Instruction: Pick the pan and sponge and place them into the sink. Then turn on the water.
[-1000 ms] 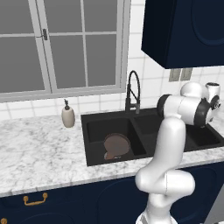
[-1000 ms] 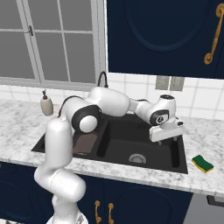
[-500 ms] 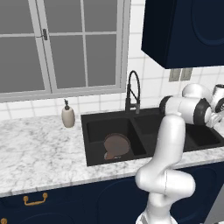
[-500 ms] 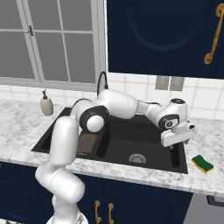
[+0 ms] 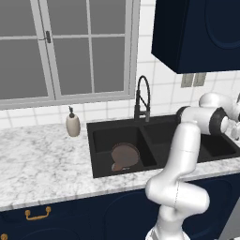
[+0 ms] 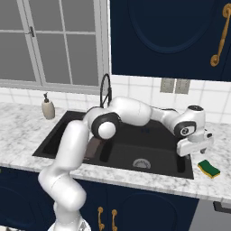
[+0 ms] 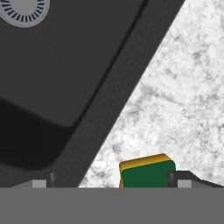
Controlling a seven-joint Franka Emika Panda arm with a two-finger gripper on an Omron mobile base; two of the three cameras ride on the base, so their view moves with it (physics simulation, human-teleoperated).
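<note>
In the left base view, the pan [image 5: 124, 154] is lying in the sink [image 5: 154, 123], in the basin far from the hand, under the black faucet [image 5: 142, 98]. A soap bottle [image 5: 72, 124] is standing on the worktop [image 5: 37, 164] beyond that basin, farther again from the hand. No water is running.

In the right base view, the hand [image 6: 195, 146] is hanging over the right-hand rim of the sink [image 6: 115, 170], where the basin is meeting the marble. The sponge [image 6: 208, 168] is lying on the worktop [image 6: 216, 185] just beyond and below the hand, apart from it. The jaws are standing wide and released, gripping nothing.

In the hand view, the sponge [image 7: 147, 171] is sitting low in the frame between the two dark tips, green face up, yellow body showing along one edge. The sink rim [image 7: 118, 94] is running diagonally just beside it, with a drain [image 7: 24, 9] far off in the basin.

The sponge is looking light and soft, so it should squash a little under the jaws and is unlikely to slip or break. Taking it across its short sides, low on the yellow body, seems the surest hold. Nothing is standing between the hand and the sponge; only the raised sink rim beside it could be catching one tip on the way down.
</note>
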